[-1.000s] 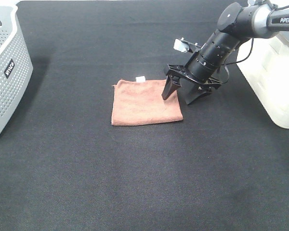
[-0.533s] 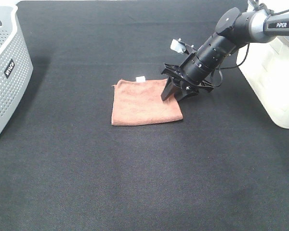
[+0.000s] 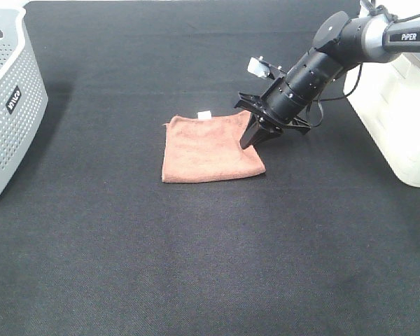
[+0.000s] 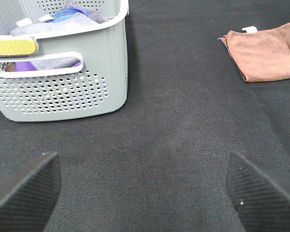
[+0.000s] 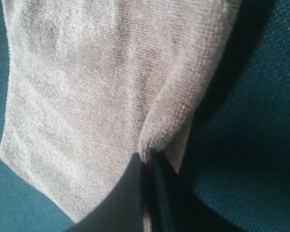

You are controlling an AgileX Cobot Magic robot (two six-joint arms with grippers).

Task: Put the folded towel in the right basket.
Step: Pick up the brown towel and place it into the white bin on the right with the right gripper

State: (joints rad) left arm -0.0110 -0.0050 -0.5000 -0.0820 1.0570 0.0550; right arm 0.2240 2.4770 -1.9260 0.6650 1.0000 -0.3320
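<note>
The folded brown towel lies flat on the black table, with a small white tag at its far edge. My right gripper is down at the towel's right edge. The right wrist view shows its fingers closed together, pinching a fold of the towel between the tips. The right basket, white, stands at the right edge of the table, close behind the right arm. My left gripper is open and empty over bare table; the towel shows far off in its view.
A grey perforated basket stands at the left edge, holding several cloths. The black cloth-covered table spreads between the baskets.
My right gripper's fingers have come together from wide open and pinched the towel's right edge. The towel still lies in the same place.
</note>
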